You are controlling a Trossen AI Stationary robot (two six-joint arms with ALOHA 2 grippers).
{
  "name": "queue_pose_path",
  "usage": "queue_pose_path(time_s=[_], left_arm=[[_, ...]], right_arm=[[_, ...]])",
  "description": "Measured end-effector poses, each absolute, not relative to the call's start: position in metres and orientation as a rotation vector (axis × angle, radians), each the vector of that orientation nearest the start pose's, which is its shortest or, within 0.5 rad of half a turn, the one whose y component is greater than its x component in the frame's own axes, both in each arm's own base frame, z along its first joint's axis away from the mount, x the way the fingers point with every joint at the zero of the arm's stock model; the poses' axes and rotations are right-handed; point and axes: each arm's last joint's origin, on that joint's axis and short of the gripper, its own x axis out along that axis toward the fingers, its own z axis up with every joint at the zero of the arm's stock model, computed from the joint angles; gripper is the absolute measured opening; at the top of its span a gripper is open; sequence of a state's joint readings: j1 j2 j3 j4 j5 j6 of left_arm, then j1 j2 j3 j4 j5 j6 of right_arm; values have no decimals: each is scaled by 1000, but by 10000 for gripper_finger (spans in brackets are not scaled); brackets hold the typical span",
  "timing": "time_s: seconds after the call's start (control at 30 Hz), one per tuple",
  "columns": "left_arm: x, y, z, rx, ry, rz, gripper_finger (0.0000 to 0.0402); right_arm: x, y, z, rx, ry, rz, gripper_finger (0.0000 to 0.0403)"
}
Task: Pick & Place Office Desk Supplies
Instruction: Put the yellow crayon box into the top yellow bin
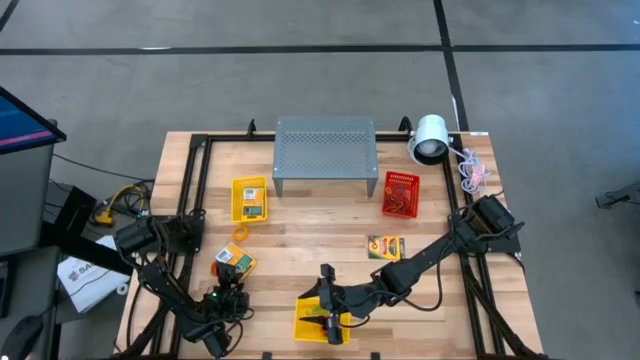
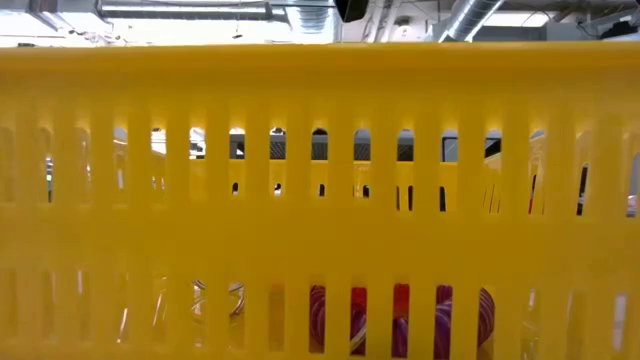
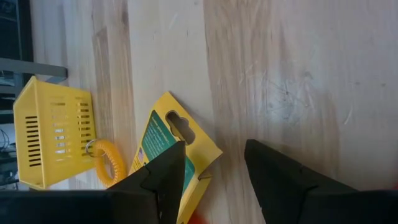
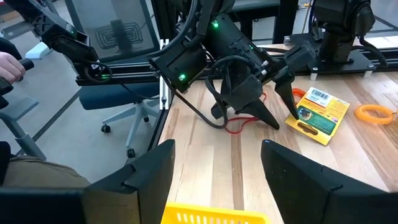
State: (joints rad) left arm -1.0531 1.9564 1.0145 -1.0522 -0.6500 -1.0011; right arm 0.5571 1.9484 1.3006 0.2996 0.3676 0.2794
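My left tool (image 4: pixel 283 93) hangs at about seven o'clock on the surface (image 1: pixel 320 225), fingers spread and empty, tips down just beside a crayon box (image 4: pixel 316 113) that lies flat near it. A red rubber band (image 4: pixel 239 126) lies on the wood under the tool, and an orange coil (image 4: pixel 375 112) rests just past the box. My right tool (image 1: pixel 329 322) sits at six o'clock, fingers apart with nothing between them, directly over a yellow basket (image 1: pixel 318 322) at the front edge.

Outward from there: a second yellow basket (image 1: pixel 250 199) at ten o'clock, a second crayon box (image 1: pixel 386 246) at four o'clock, a red basket (image 1: pixel 400 194) at two o'clock, and the grey stand (image 1: pixel 325 152) and white lamp (image 1: pixel 430 138) at twelve to one.

My assessment: the step in hand is the left tool's pick of the near crayon box. The box is thin and flat, so I would straddle its narrow width, bring the fingertips down to touch the wood, and close slowly. Risk: catching the red band with the box or pushing the box sideways.
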Motion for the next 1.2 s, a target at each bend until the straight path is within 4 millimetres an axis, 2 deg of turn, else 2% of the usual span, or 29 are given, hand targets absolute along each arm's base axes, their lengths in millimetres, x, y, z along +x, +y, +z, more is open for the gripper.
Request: queue_pose_path(time_s=[0.6, 1.1, 1.2], left_arm=[[149, -223, 100, 685, 1194, 390, 168], [158, -215, 98, 693, 1216, 409, 168], [158, -215, 98, 691, 1215, 408, 158]], right_arm=[[377, 223, 217, 119, 335, 143, 234], [377, 223, 217, 118, 335, 143, 234], [377, 223, 217, 118, 335, 143, 234]])
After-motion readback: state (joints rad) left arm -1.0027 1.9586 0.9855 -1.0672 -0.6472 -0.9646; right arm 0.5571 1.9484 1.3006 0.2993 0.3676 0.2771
